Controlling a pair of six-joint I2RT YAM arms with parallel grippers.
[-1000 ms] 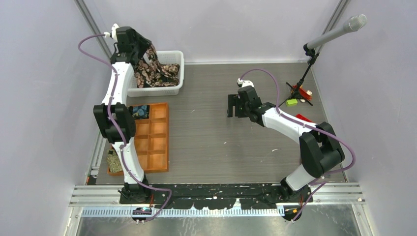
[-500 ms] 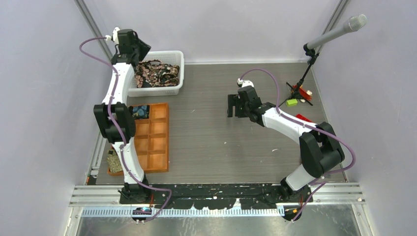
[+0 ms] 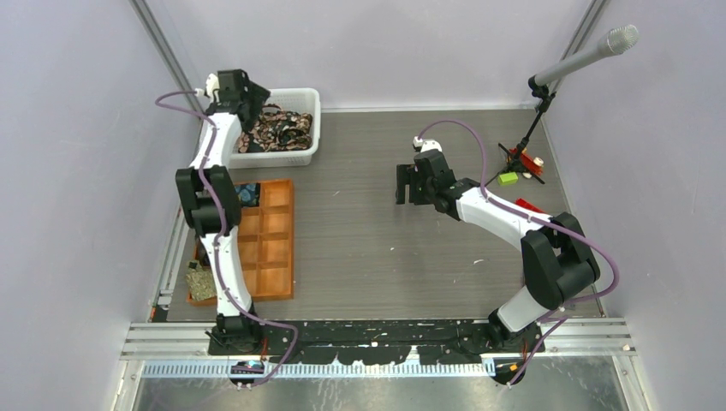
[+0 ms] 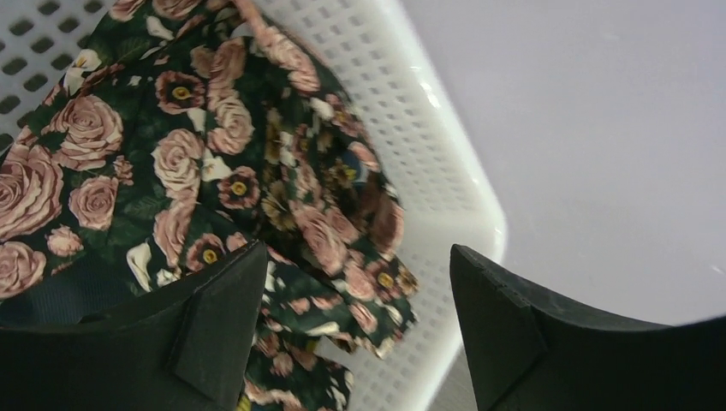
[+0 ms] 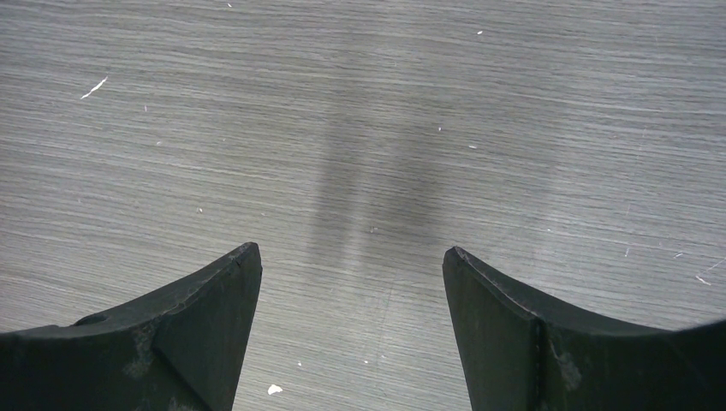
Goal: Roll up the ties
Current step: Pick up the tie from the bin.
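Left arm stretched far forward, left claw [image 4: 355,259] agape — right claw [image 5: 352,253] likewise, empty.

The floral tie [image 4: 214,171] runs off the wrist view's top and left edges, its lower folds behind one of the left fingers [image 4: 218,334]; overhead, the left arm [image 3: 210,197] covers the orange tray's [image 3: 276,257] left compartments; small items [image 3: 520,171] by the microphone stand [image 3: 532,120] are unidentifiable.

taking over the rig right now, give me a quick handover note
Left claw: open, empty, over the far-left corner of the white basket, above the floral tie.
Right claw: open, empty, over bare table.
Ties: heaped unrolled in the basket.
Done: apparently at least three rolls in the orange tray, blue roll far-left, olive roll near-left, dark roll just behind it.
Left: roll the heap.
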